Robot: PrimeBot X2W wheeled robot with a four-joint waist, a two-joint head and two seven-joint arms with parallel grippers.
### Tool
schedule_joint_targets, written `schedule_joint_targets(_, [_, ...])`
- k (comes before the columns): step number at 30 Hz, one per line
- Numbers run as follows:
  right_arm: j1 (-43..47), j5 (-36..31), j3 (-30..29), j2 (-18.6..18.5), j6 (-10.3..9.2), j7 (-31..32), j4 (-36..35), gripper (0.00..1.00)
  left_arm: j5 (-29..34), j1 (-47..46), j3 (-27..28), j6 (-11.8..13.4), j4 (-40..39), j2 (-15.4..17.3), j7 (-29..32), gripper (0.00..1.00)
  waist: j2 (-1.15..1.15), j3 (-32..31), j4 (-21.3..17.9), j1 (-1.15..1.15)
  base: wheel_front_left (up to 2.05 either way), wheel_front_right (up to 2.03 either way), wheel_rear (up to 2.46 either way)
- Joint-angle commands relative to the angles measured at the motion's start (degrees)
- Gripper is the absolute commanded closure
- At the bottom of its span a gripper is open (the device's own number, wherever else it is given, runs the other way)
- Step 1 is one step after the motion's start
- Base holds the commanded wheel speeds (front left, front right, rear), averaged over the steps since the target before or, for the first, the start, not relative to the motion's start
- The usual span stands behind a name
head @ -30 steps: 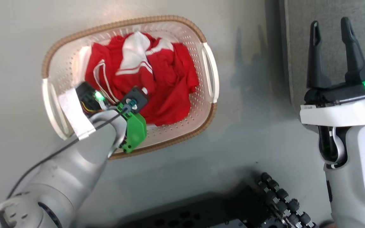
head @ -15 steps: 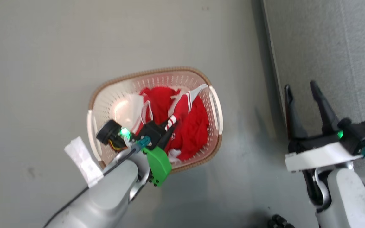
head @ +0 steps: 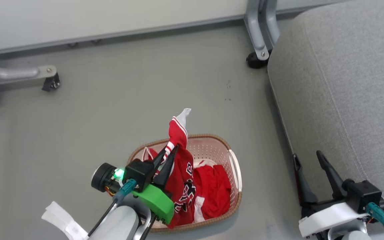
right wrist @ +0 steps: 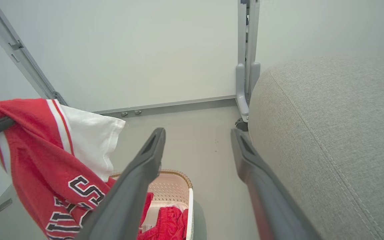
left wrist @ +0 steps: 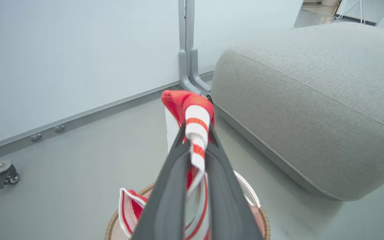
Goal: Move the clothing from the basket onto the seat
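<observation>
Has hauled the jersey (head: 178, 180) up since a second ago: then heaped flat in the basket (head: 212, 137), now hanging long from the left gripper (head: 171, 149), with the head camera also lifted to a wider look. Nearest, pinches the red-and-white striped trim between fingers pressed almost together, a fold of cloth poking up past the tips. Lets the lettered body trail downward, its lower end apparently down inside the basket along the left wall. Leaves the plainer red garment (head: 217, 186) bunched on the basket's bottom toward the right wall, untouched. Holds the right gripper (head: 307, 155) spread wide and empty, low beside the left edge of the seat (head: 338, 83), fingers pointing up along it. Beyond, shows the basket standing on the grey floor (head: 128, 100), near the seat but apart from it; farther off, metal frame legs (head: 257, 43) on castors and a pale wall. Puts one garment off the pile, though probably not yet clear of the rim. Likely calls for more lift, then a swing rightward over the seat's rounded edge. Risks snagging the dangling hem on the rim and dragging or tipping the light basket. Leaves the second garment to fetch afterwards.
</observation>
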Motion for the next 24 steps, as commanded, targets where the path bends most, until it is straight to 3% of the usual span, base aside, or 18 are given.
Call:
schedule_joint_targets(1, [1.5, 0.1, 0.4, -0.2, -0.08, -0.1, 0.2, 0.0, 1.1, 1.9, 1.7, 0.0, -1.7, -0.2, -0.3, 1.0, 0.0, -9.3, 1.6, 0.01, 0.0, 0.0, 0.0])
schedule_joint_targets(11, [5.1, 0.0, 2.8, -0.2, -0.08, -0.1, 0.9, 0.0, 6.2, 6.4, 7.9, -1.2, -8.7, -2.0, -0.3, 1.0, 0.0, -12.8, 1.6, 0.01, 0.0, 0.0, 0.0])
schedule_joint_targets(19, [5.1, -1.0, 5.8, -0.2, -0.08, -0.1, 0.6, 0.0, 8.2, 4.1, 7.9, -3.0, -9.8, -3.8, -0.3, 1.0, 0.0, -13.2, 2.4, 0.01, 0.0, 0.0, 0.0])
schedule_joint_targets(24, [3.0, -0.6, 12.0, -0.3, -0.08, -0.1, -0.2, 0.0, 8.5, 2.5, 6.7, -3.9, -10.2, -4.8, -0.3, 1.0, 0.0, -13.5, 2.9, 0.01, 0.0, 0.0, 0.0])
